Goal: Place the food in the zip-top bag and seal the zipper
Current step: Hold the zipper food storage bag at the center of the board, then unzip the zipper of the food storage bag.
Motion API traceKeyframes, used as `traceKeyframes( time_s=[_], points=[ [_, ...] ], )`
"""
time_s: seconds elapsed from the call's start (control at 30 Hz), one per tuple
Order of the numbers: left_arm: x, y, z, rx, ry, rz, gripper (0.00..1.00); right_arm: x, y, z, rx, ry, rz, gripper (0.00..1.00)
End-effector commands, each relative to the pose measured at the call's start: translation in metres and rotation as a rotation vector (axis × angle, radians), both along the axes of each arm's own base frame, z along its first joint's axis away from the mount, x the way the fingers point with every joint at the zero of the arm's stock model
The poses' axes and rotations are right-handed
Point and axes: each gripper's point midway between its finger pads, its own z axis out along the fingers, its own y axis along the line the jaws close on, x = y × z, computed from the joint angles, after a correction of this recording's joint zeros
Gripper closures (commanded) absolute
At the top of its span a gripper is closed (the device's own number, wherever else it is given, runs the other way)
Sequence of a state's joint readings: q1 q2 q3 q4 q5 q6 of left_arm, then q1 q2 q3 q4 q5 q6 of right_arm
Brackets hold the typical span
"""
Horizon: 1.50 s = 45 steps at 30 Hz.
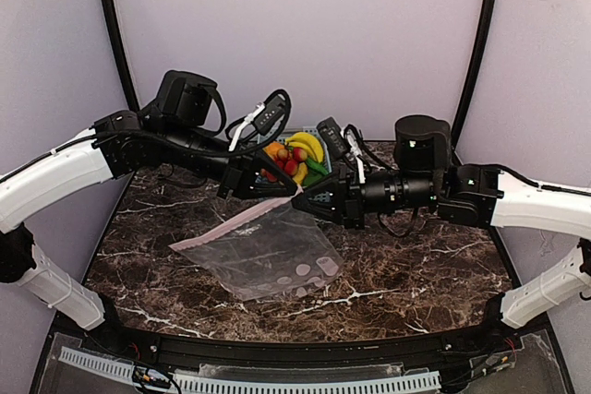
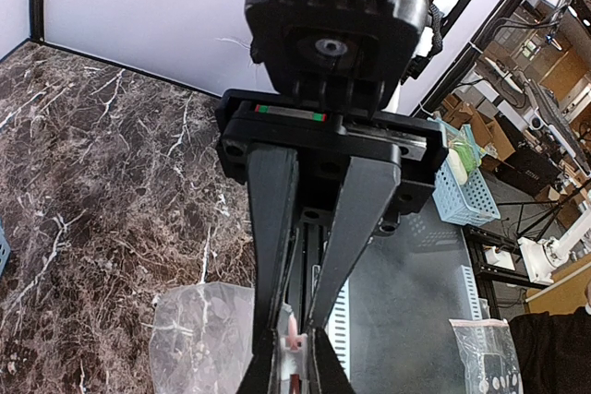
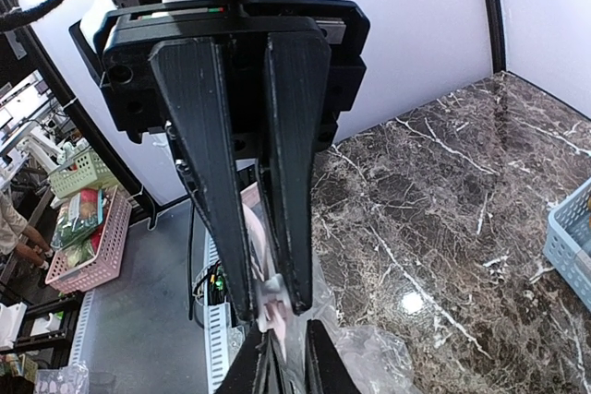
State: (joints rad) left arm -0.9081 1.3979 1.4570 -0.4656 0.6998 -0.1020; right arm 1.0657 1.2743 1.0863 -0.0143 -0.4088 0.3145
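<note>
Clear dotted zip-top bag (image 1: 268,260), pinkish zipper strip (image 1: 231,226) clenched by left end effector (image 2: 294,343) and right end effector (image 3: 272,306), plastic toy food (image 1: 295,154) at 12 o'clock.

Zip-top bag (image 1: 268,251) held up above the table (image 1: 416,265), centre; behind it, food (image 1: 295,156) in the basket (image 1: 321,193) (zipper (image 1: 231,223) along the bag's far edge)

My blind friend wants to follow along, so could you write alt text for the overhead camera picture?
Over a dark marble table, a robot's left fingers and right fingers both pinch the pinkish zipper of a clear zip-top bag that hangs from them. Behind them, a light-blue basket holds toy food: yellow bananas, red fruits, green vegetables.
</note>
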Motion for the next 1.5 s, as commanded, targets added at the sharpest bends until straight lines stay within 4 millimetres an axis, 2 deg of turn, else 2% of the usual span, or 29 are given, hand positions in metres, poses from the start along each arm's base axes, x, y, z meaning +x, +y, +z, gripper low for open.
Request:
traceKeyframes(
  time_s=[0.0, 0.07, 1.07, 1.47],
  points=[
    [-0.008, 0.004, 0.004, -0.011, 0.004, -0.021, 0.99, 0.003, 0.001, 0.015, 0.049, -0.025, 0.005, 0.93],
    [-0.009, 0.004, 0.004, -0.011, 0.005, -0.022, 0.99, 0.003, 0.002, 0.014, 0.046, -0.023, 0.002, 1.0],
    [0.0, 0.014, 0.0, 0.039, -0.056, 0.041, 0.99, 0.022, -0.026, 0.023, 0.074, -0.047, -0.179, 1.0],
    [0.005, 0.017, -0.008, 0.072, -0.06, 0.075, 0.99, 0.043, -0.039, 0.016, 0.033, -0.052, -0.318, 1.0]
  ],
)
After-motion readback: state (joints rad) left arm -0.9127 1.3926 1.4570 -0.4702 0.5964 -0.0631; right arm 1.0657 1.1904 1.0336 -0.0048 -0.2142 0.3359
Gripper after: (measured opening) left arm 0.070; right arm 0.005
